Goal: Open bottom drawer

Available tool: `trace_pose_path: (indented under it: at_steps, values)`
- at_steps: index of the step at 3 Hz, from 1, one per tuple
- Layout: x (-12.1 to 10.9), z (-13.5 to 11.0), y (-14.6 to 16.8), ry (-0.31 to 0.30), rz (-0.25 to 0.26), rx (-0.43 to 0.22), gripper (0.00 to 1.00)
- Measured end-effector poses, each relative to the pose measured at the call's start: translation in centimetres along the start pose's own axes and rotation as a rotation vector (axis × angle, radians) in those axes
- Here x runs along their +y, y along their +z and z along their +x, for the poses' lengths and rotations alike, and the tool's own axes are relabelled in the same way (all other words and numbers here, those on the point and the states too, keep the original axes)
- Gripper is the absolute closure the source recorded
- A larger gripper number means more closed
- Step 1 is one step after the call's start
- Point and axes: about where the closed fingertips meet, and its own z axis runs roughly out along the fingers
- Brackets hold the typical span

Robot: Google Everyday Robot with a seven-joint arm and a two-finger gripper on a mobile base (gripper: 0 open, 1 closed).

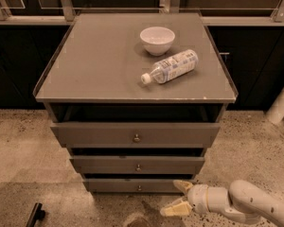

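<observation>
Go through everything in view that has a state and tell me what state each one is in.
bottom drawer: looks shut, knob untouched.
middle drawer: looks shut.
top drawer: looks shut.
gripper: open, empty, low by the bottom drawer's right end, clear of the knob.
bottle: lying on its side, capped.
bowl: upright.

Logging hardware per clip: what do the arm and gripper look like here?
The arm at bottom right is rounded and off-white, with a yellowish band at the wrist. The gripper, by the bottom drawer, has two cream tapered fingers. No cables or markings show.
</observation>
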Motion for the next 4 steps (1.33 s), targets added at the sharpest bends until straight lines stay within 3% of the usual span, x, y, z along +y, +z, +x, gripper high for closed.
trace_pose_path:
  at_steps: [2,3,4]
  values:
    - [0.0,0.0,0.0,0.000,0.000,0.000,0.66]
    - [-1.3,0.4,0.7,0.005,-0.003,-0.042,0.89]
    - [-4.4,1.3,1.8,-0.017,-0.004,-0.130,1.00]
